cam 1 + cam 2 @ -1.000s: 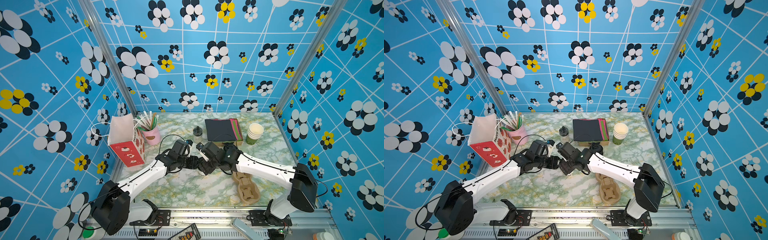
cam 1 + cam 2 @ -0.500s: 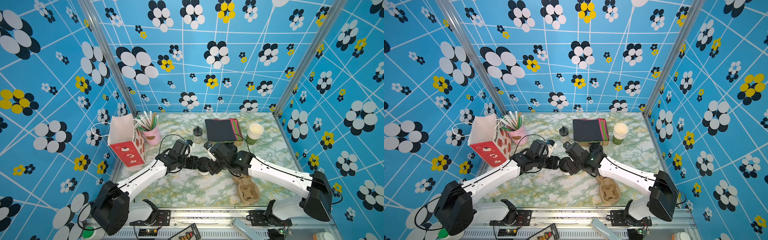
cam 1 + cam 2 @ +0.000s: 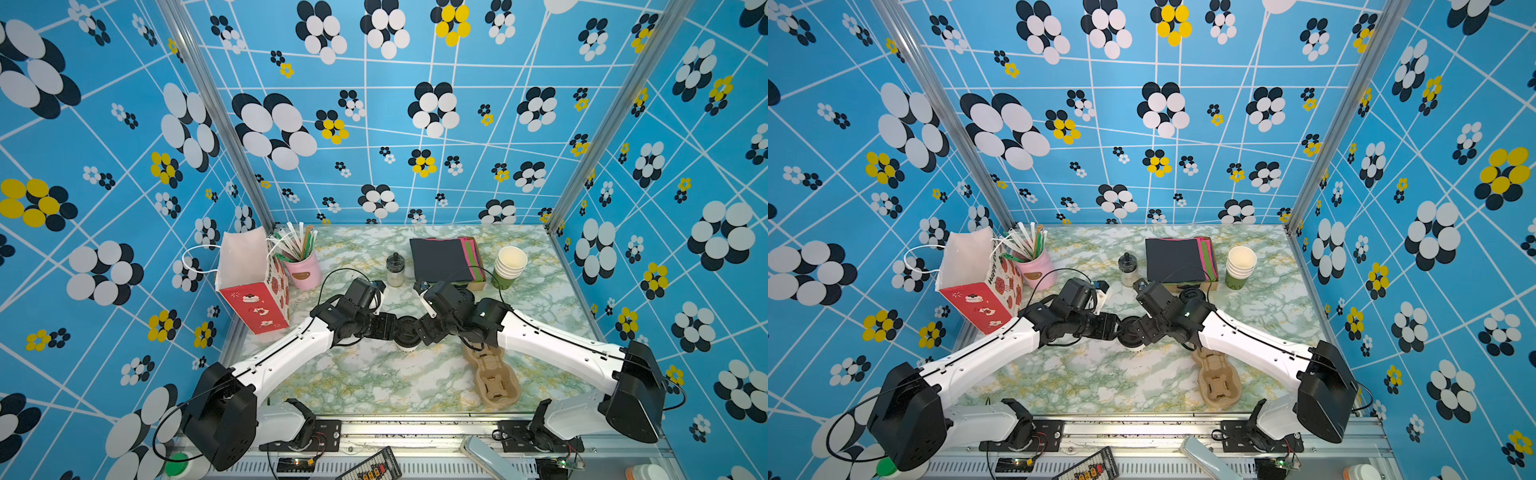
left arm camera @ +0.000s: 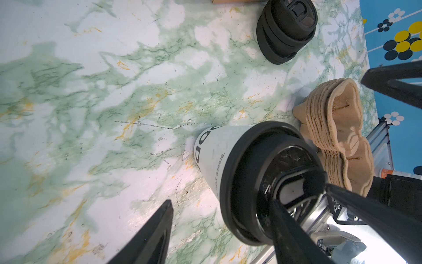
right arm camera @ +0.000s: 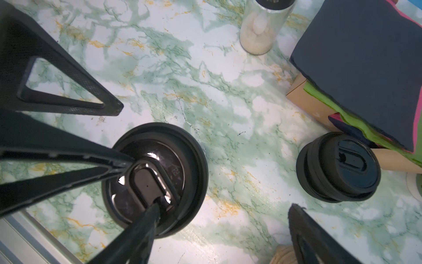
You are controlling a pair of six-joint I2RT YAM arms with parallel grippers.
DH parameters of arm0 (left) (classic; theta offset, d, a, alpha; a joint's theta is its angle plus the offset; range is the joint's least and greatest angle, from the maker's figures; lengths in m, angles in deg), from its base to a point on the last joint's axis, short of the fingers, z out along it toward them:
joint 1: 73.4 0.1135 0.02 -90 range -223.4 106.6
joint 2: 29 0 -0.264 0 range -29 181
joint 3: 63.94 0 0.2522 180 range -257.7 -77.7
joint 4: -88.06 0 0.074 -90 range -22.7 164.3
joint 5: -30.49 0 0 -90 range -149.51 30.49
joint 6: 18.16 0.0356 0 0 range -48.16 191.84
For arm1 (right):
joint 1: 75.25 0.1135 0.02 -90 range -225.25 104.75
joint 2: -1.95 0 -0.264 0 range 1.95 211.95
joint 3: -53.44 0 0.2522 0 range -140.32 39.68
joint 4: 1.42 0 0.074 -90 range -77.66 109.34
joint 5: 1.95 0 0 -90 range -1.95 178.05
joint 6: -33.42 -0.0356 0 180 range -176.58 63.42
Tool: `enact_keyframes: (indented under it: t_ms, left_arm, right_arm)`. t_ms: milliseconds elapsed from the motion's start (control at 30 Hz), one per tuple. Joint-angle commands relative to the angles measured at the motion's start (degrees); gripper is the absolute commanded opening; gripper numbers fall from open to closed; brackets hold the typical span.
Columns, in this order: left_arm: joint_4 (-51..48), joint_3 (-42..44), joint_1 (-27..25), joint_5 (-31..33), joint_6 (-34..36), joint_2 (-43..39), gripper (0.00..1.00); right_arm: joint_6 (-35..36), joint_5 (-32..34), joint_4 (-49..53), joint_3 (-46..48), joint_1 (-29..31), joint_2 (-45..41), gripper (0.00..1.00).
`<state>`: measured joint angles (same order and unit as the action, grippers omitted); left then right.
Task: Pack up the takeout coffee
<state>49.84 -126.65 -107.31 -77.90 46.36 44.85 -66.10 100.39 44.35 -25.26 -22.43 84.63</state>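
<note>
So, left to right. At the surface's (image 3: 374, 386) left edge stands the gift bag (image 3: 249, 291), mouth up. Our left hand (image 3: 392, 327) reaches in low from that side: jaws well apart, holding nothing. One fingertip (image 5: 123, 163) lies on top of the lid, the other hangs beside the cup wall w/o touching it. The takeout coffee (image 3: 406, 332) stands upright approx. midway between the left & right edges, a bit nearer the front edge, black lid (image 5: 178, 157) on. Our right hand (image 3: 424, 331) mirrors this: jaws wide, nothing gripped, one fingertip (image 5: 154, 211) on the lid's raised centre, the other out over bare surface. Just right of the cup lies the stack of pulp carriers (image 3: 492, 374). The spare lids (image 5: 338, 169) sit farther back, by the napkin stack (image 3: 440, 259).

We read the step as pressing the lid home. To do it well: push straight down, both tips w/ equal force, so the cup doesn't tip or skid. Paper walls crush easily, so go light. Press near the rim too, as the centre may flex w/o snapping the skirt on. Whether the skirt is seated all round we can't tell. Lift both tips straight up before any side grasp.
</note>
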Motion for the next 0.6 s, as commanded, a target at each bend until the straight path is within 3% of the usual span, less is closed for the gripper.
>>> enact_keyframes:
  t_ms: [0,300,567]
  left_arm:
    - [-1.7,-1.9,-0.4,-0.8,0.0,1.4,0.69]
    - [0.4,-3.8,1.1,-4.0,-0.5,1.5,0.72]
    - [2.6,-1.4,4.0,-6.1,-3.1,-4.4,0.72]
  right_arm:
    - [-0.8,0.0,0.5,0.2,-0.6,0.8,0.91]
    - [-0.6,-1.2,0.4,-0.5,-1.5,2.3,0.91]
    - [-0.7,-2.1,0.6,-1.8,-1.6,1.4,0.91]
